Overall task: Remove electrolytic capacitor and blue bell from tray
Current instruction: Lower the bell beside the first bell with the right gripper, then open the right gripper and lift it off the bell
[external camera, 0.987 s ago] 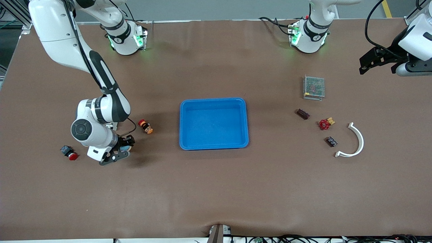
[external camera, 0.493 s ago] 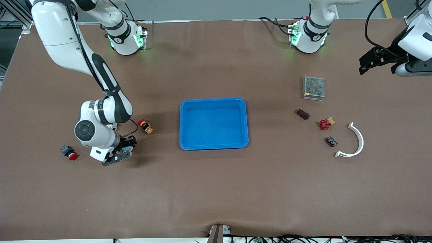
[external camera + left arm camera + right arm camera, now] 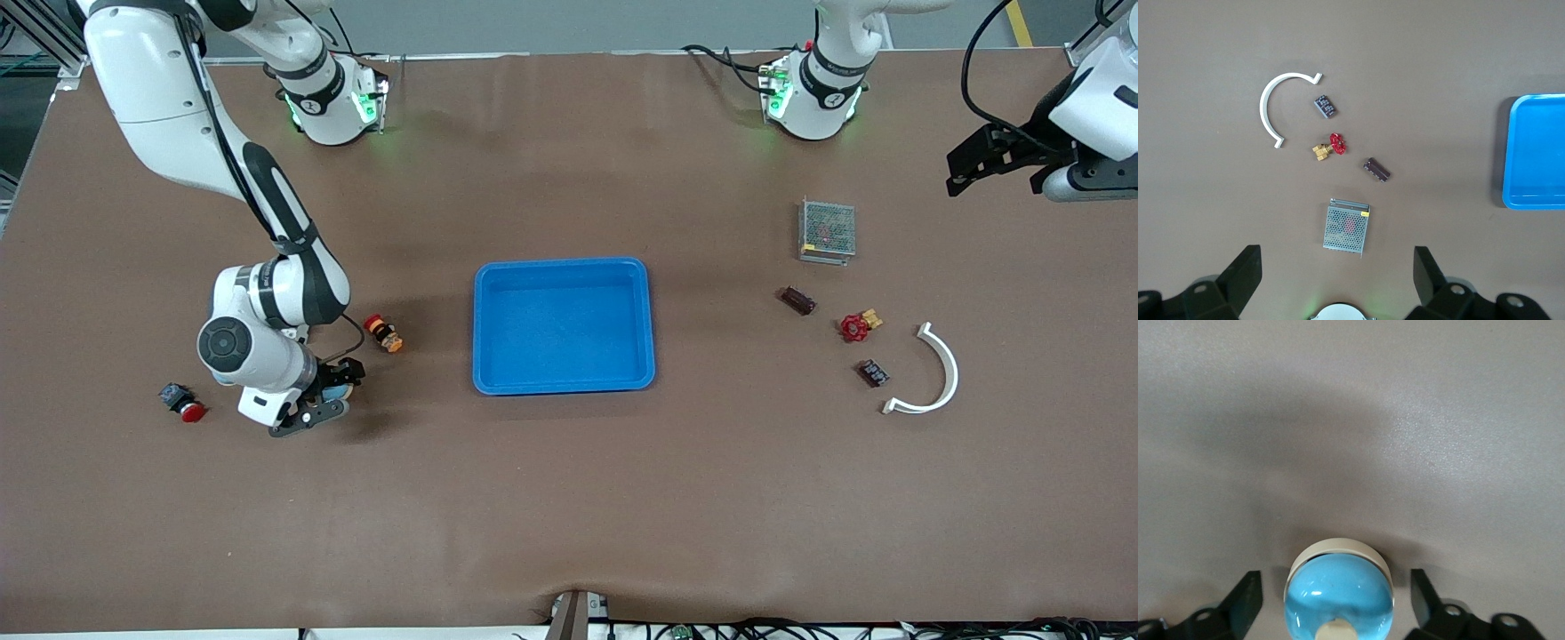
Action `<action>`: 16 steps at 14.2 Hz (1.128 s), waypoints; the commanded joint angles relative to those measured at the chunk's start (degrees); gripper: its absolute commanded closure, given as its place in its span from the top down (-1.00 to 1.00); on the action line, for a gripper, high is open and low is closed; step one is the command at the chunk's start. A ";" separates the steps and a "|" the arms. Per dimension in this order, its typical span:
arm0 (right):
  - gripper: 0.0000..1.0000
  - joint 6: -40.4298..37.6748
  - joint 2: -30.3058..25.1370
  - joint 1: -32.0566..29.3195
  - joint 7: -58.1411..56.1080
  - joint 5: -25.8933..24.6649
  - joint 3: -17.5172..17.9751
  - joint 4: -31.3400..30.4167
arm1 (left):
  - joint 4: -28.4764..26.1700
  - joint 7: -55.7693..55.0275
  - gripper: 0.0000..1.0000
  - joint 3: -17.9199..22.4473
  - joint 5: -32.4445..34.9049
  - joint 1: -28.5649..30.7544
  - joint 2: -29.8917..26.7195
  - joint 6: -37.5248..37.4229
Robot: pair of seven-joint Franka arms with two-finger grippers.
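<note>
The right gripper (image 3: 331,394), jaws spread, stood low over the blue bell (image 3: 1338,593) on the tabletop (image 3: 569,498), at nine o'clock from the empty tray (image 3: 564,267). It should lift straight up. The left gripper (image 3: 996,164) waited, spread.

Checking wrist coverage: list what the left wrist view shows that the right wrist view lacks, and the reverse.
Only the left wrist view: the tray edge, white arc, black chip, red valve, capacitor and mesh box, all on the table toward the left arm's end.

Only the right wrist view: the blue bell, sitting on the table between the open right tool fingers, untouched by either.

Both: brown tabletop and that arm's own open fingers; the left tool holds nothing.
</note>
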 commanded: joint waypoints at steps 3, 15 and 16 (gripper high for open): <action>1.00 -10.58 -5.62 0.29 2.29 -0.08 0.59 2.02 | 0.11 0.05 1.00 -0.34 1.20 0.27 -0.27 -0.75; 1.00 -38.54 -27.50 0.99 6.07 -2.36 0.33 3.25 | 0.46 0.14 1.00 -0.34 1.11 0.18 -0.19 -0.75; 1.00 -40.38 -29.18 0.99 6.86 -2.89 0.33 3.35 | 0.46 0.14 1.00 -0.34 1.11 0.09 -0.19 -0.75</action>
